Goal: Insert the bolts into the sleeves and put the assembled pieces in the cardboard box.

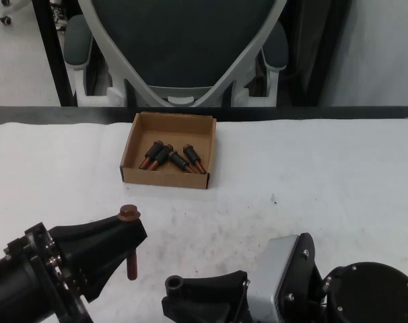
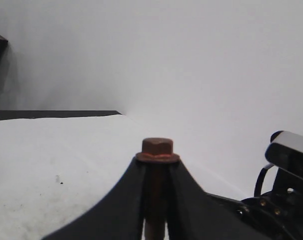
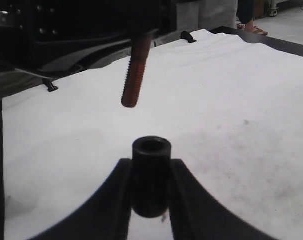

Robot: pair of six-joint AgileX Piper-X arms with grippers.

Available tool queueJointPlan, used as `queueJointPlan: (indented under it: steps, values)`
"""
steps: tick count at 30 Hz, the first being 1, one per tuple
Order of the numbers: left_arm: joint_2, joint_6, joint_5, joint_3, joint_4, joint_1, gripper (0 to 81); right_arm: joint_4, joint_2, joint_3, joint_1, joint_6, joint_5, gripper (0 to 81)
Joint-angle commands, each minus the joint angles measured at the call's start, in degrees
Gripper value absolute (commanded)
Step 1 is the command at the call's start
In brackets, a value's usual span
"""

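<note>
The left gripper [image 2: 155, 172] has its black fingers [image 2: 126, 200] clenched on a copper-coloured bolt [image 2: 157, 148], which stands upright: the hexagonal head with its flange sits just above the fingertips, and the threaded shank hangs below them over the white desk [image 1: 325, 175]. The right gripper [image 3: 151, 167] is grasping a black sleeve [image 3: 151, 150], also upright, with its open bore facing up. In the right wrist view the tip of the bolt is above the sleeve and a little to one side, not touching it. Farther back on the desk is the open cardboard box [image 1: 168, 178], and inside it lie four assembled pieces [image 1: 170, 157], each a copper shank with a black sleeve on it, close together. Behind the desk stands an office chair [image 1: 184, 40]
</note>
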State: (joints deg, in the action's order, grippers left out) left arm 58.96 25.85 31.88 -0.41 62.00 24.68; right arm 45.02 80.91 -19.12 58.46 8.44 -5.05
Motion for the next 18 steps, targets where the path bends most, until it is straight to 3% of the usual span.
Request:
queueJointPlan:
  steps: [1,11,18]
  values:
    - [0.01,-0.06,3.79,-0.88,5.06,0.35,0.8,0.70,-0.69,-0.06,-0.15,1.12,-1.70,0.2]
    - [0.03,-3.36,4.25,-0.88,6.43,7.60,0.8,0.70,-0.48,-0.20,-0.15,1.83,-6.01,0.2]
    - [0.03,-4.96,4.25,-0.88,6.23,7.97,0.8,0.70,-0.48,-0.20,-0.15,1.83,-6.01,0.2]
